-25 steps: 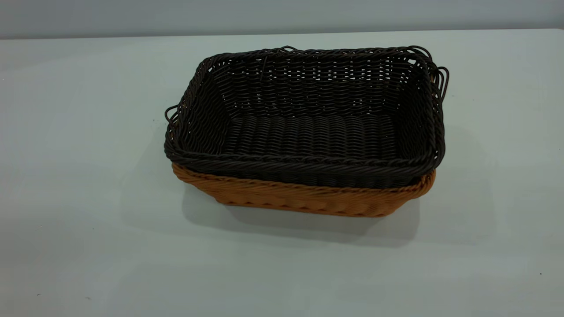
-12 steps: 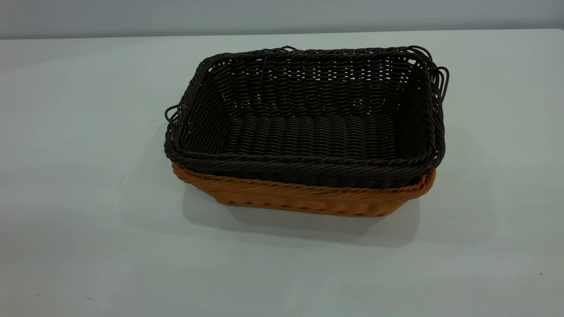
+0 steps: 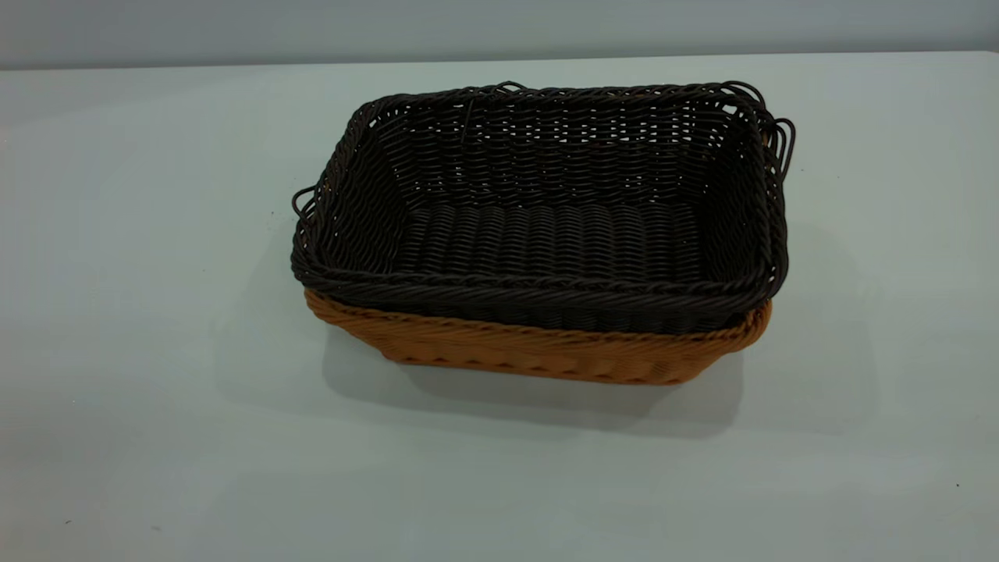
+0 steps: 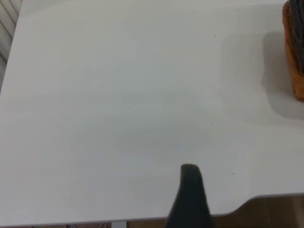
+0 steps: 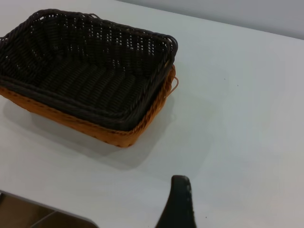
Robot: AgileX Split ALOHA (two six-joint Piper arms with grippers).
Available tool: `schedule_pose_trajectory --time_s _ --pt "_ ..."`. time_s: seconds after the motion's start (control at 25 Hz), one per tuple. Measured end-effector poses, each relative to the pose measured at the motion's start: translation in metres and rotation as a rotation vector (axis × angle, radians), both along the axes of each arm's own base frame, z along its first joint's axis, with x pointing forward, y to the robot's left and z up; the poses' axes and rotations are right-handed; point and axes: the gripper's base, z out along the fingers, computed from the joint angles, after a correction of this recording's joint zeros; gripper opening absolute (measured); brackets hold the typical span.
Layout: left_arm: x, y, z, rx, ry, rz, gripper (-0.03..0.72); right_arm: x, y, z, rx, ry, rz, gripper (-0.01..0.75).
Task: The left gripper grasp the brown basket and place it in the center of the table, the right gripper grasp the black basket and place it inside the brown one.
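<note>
The black basket (image 3: pixel 546 226) sits nested inside the brown basket (image 3: pixel 538 355) at the middle of the table (image 3: pixel 140 328). Only the brown one's front wall and rim show beneath it. Neither gripper appears in the exterior view. In the left wrist view, my left gripper (image 4: pixel 235 190) hangs over bare table near its edge, far from the brown basket (image 4: pixel 294 57); one dark fingertip (image 4: pixel 191 190) shows, with nothing beside it. In the right wrist view, my right gripper (image 5: pixel 214 192) is off to the side of the black basket (image 5: pixel 90 71) and brown basket (image 5: pixel 118 135), open and holding nothing.
The table's edge and a brown floor (image 4: pixel 275 211) show close under the left gripper. A table corner (image 5: pixel 28 209) shows near the right gripper. A grey wall (image 3: pixel 499 27) runs behind the far edge.
</note>
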Motion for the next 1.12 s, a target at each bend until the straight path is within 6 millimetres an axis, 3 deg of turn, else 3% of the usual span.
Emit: schedule_pose_trajectory --time_s 0.72,1.12 --pt "0.0 0.0 0.0 0.0 0.0 0.0 0.527 0.0001 0.0001 0.0 0.0 0.0 -0.01 0.563" --pt "0.0 0.0007 0.0 0.007 0.0 0.004 0.527 0.0029 -0.0076 -0.0009 0.018 0.013 -0.273 0.563"
